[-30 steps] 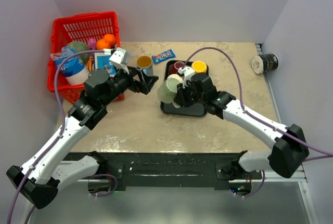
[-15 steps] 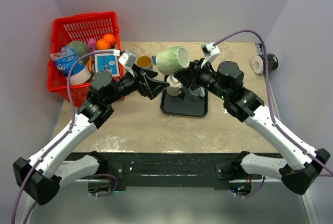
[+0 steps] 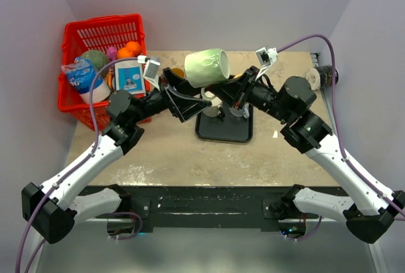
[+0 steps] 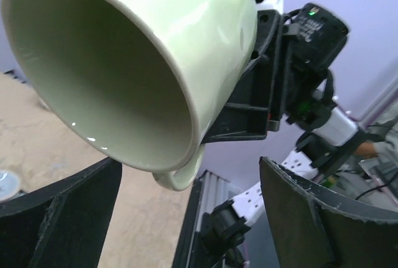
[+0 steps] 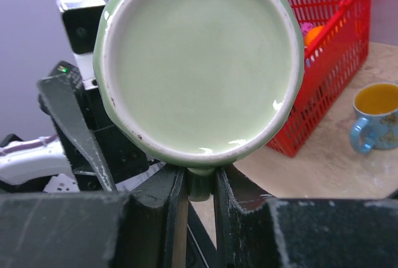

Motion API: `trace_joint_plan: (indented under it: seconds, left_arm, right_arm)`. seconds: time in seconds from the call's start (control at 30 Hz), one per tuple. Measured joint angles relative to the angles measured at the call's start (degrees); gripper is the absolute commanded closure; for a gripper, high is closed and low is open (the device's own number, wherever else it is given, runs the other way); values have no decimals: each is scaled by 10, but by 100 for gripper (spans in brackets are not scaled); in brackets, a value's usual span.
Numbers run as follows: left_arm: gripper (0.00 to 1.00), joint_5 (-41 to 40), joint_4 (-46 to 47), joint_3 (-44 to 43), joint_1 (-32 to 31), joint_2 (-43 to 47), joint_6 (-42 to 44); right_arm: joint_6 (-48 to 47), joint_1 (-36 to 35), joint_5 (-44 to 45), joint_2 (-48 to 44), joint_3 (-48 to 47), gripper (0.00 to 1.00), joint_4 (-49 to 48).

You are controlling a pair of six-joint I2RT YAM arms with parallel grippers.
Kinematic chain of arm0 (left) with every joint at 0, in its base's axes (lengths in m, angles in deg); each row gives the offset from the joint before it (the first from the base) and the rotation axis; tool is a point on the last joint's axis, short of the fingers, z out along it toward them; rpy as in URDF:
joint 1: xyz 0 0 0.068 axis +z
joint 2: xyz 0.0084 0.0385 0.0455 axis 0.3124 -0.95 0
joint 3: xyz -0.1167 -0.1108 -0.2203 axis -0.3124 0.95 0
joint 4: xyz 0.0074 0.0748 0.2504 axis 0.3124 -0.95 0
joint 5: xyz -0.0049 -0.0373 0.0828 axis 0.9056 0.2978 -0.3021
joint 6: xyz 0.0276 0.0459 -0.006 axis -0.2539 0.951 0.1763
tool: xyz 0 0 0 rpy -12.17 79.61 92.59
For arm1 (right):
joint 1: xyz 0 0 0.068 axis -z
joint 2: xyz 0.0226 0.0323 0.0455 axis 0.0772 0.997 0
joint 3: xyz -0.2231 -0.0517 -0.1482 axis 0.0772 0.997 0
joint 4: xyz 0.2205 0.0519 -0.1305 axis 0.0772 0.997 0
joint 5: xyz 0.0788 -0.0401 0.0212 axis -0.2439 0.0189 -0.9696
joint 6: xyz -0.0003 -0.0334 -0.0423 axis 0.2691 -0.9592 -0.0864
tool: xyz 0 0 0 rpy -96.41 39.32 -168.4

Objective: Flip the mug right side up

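Note:
The pale green mug (image 3: 207, 67) hangs in the air on its side above the table's back middle, mouth toward the left. My right gripper (image 3: 235, 86) is shut on its handle; the right wrist view shows the mug's base (image 5: 199, 63) with the handle pinched at my right gripper (image 5: 200, 187). My left gripper (image 3: 188, 94) is open just left of and below the mug, not touching it. In the left wrist view the mug's mouth (image 4: 99, 75) fills the upper left, above my spread left gripper (image 4: 189, 218).
A red basket (image 3: 76, 38) with fruit and packets stands at the back left. A black tray (image 3: 224, 132) with cups lies under the mug. A blue mug (image 5: 376, 115) stands near the basket. A dark can (image 3: 324, 76) sits at the right edge.
My right gripper has lifted the green mug off the tray, up and back, turning its mouth leftward. My left gripper has risen toward it, staying open.

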Motion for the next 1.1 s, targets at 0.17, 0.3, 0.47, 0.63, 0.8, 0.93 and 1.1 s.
trace_joint_plan:
  seconds: [0.17,0.3,0.47,0.63,0.8,0.93,1.1]
  left_arm:
    - [28,0,86,11,-9,-11,-69]
    - [33,0,113,11,-15,-19,-96]
    - [40,-6,130,11,-18,-23,-125]
    - [53,-22,160,19,-19,-30,-169]
    - [64,-28,187,26,-19,-45,-209]
    - [66,-27,200,26,-24,-52,-223]
    - [67,-28,210,26,-31,-55,-223]
  right_arm:
    - [23,0,-21,-8,7,100,-50]
    - [35,0,-34,-15,14,100,-81]
    - [40,0,-47,-17,21,100,-114]
    - [40,0,-57,-19,39,100,-130]
    - [37,1,-61,-20,51,100,-137]
    - [35,2,-58,-24,57,100,-144]
    - [33,1,-58,-33,59,100,-145]
